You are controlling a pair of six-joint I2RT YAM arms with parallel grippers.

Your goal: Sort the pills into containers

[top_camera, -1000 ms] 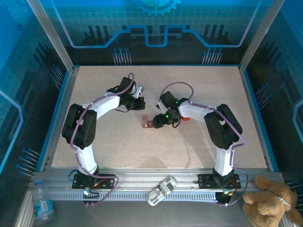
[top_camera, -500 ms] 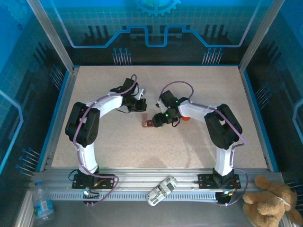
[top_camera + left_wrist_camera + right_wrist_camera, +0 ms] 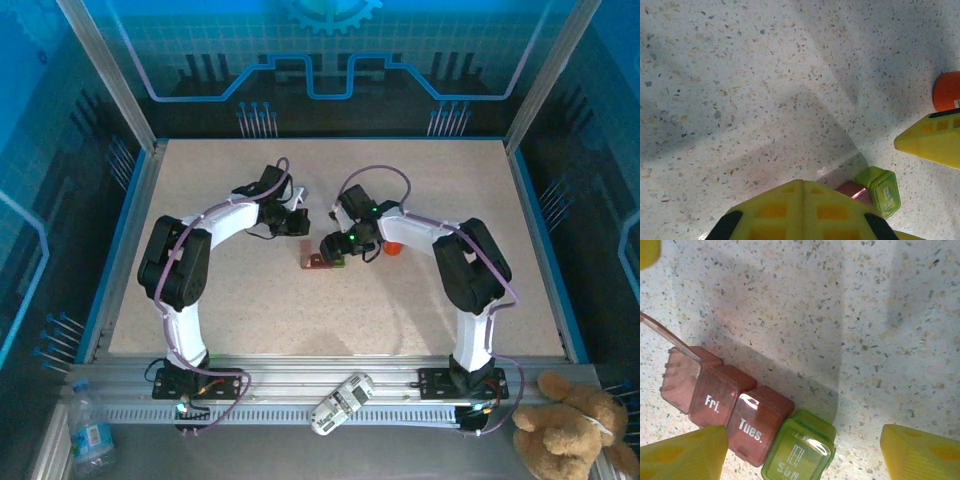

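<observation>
The containers (image 3: 735,410) are a short strip of joined dark red compartments marked "Fri." and "Tues.", with a green "SUN" end (image 3: 797,452). The compartment at the far left has its clear lid (image 3: 665,335) lifted. My right gripper (image 3: 802,435) hangs open above the green end, one finger (image 3: 685,455) over the red compartments and the other well to the right. My left gripper (image 3: 802,182) is shut with nothing in it, just behind the strip's open-lidded end. From above, both grippers (image 3: 300,226) (image 3: 330,250) are near the strip (image 3: 313,263) mid-table. No pills are in view.
An orange bottle (image 3: 392,249) stands right of the right gripper, also at the edge of the left wrist view (image 3: 947,90). A remote (image 3: 340,402), a plush toy (image 3: 570,425) and a water bottle (image 3: 92,435) lie off the table by the front rail.
The left gripper has barely moved. The right gripper has risen slightly over the strip's green end. Both openings are unchanged.
</observation>
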